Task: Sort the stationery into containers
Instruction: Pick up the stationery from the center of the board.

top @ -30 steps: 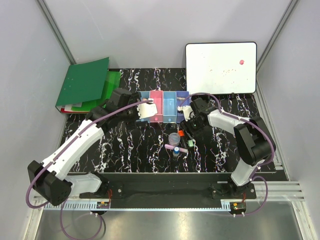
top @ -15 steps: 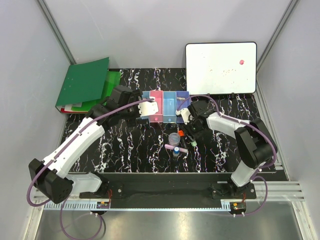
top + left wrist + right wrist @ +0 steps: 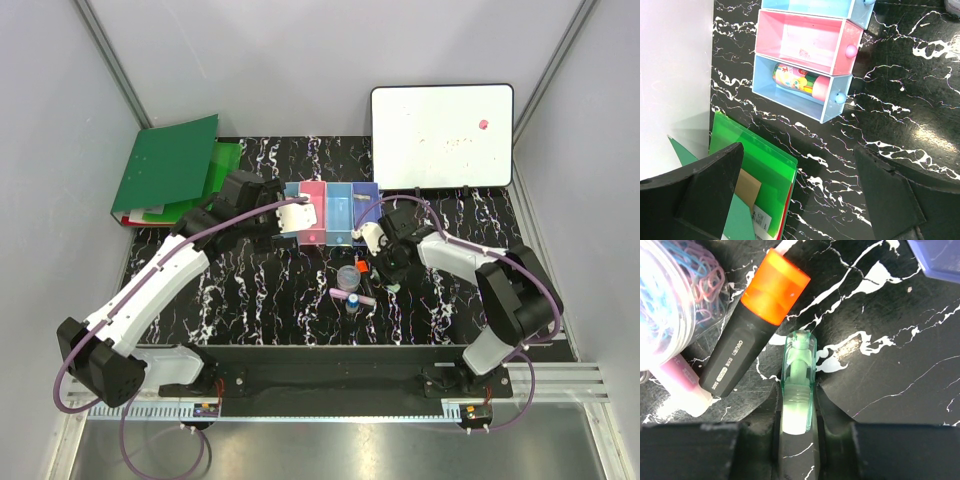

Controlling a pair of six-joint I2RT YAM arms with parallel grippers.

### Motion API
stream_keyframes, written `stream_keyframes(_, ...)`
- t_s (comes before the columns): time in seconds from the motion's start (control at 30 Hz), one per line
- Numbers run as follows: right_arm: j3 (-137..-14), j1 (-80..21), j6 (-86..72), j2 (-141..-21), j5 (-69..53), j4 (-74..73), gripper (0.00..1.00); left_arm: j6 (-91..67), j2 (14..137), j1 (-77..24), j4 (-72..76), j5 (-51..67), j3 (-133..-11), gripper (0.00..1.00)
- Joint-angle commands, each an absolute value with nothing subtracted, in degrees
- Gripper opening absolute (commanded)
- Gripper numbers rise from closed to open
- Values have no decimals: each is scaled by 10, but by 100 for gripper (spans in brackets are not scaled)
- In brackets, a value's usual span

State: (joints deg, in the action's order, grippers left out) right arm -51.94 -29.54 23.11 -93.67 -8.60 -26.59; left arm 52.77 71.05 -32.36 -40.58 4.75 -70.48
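My right gripper [image 3: 798, 402] is shut on a green correction tape, low over the black marble table. An orange-capped stick [image 3: 756, 320], a pink marker [image 3: 684, 386] and a round clear tub of paper clips [image 3: 665, 295] lie just to its left. In the top view the right gripper [image 3: 386, 266] is beside these items [image 3: 352, 280]. The four bins [image 3: 330, 212] stand in a row behind them. My left gripper [image 3: 797, 195] is open and empty, above the table beside the end light blue bin [image 3: 790, 97], which holds a colourful tube [image 3: 800, 81]. The pink bin [image 3: 805, 42] is next to that bin.
Green binders [image 3: 170, 165] lie at the back left and also show in the left wrist view [image 3: 755, 170]. A whiteboard [image 3: 442, 122] leans at the back right. A corner of the violet bin [image 3: 940, 257] is near the right gripper.
My right gripper has moved down and to the right and now has the green correction tape between its fingers. The left arm has barely moved.
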Motion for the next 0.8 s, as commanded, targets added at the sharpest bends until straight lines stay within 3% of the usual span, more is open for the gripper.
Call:
stream_keyframes(0.0,-485,-301,254,-947,-81,-322,0,531,708,-326,-388,58,-735,99)
stream_keyframes(0.33,-533,-300,265,-917,-49,-340,0,526,701,-326,-388,54,-732,99)
stream_keyframes(0.77,-691,-299,243,-890,-32,-372,0,519,680,-326,-388,47,-708,99)
